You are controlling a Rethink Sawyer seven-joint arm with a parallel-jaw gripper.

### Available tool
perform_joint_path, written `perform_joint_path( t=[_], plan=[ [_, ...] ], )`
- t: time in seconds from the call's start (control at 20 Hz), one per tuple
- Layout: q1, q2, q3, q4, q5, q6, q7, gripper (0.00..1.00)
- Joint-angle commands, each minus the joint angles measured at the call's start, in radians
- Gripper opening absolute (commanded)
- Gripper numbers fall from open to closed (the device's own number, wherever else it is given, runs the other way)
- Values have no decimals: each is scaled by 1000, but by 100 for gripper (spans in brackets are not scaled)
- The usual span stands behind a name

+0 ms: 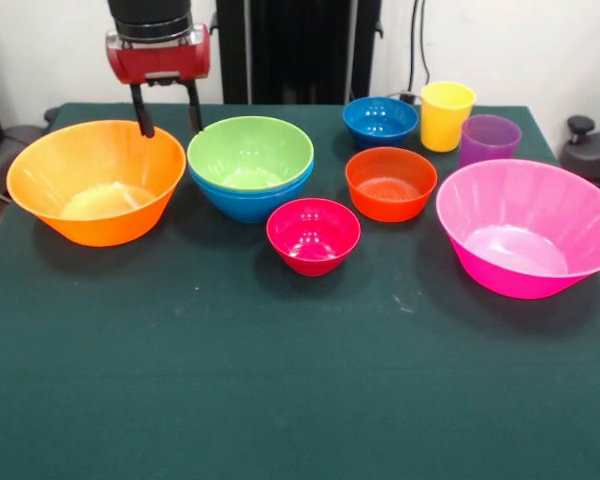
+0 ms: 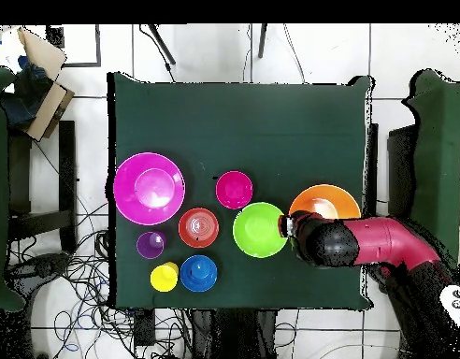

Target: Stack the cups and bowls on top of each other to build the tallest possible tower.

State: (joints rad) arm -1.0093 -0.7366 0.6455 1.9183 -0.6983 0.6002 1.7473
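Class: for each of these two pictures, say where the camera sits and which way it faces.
Front view: across the table, facing the robot; gripper hangs open at the large orange bowl's far rim.
Overhead view: above, looking straight down; arm enters from lower right.
Both share the green bowl and pink bowl.

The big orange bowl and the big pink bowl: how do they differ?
The orange bowl stands at one end of the table, the pink bowl at the other. The gripper hangs open by the orange bowl's far rim; the purple cup is near the pink bowl. Both are wide, glossy, upright and hold no other bowl.
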Motion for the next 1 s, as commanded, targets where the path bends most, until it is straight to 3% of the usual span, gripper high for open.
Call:
perform_joint_path(
  t=[0.05, 0.35, 1.0],
  plan=[
    [67, 47, 7, -88, -54, 72, -136, 100],
    [90, 52, -8, -115, -49, 65, -108, 100],
    [76, 94, -48, -184, -44, 72, -86, 100]
  ],
)
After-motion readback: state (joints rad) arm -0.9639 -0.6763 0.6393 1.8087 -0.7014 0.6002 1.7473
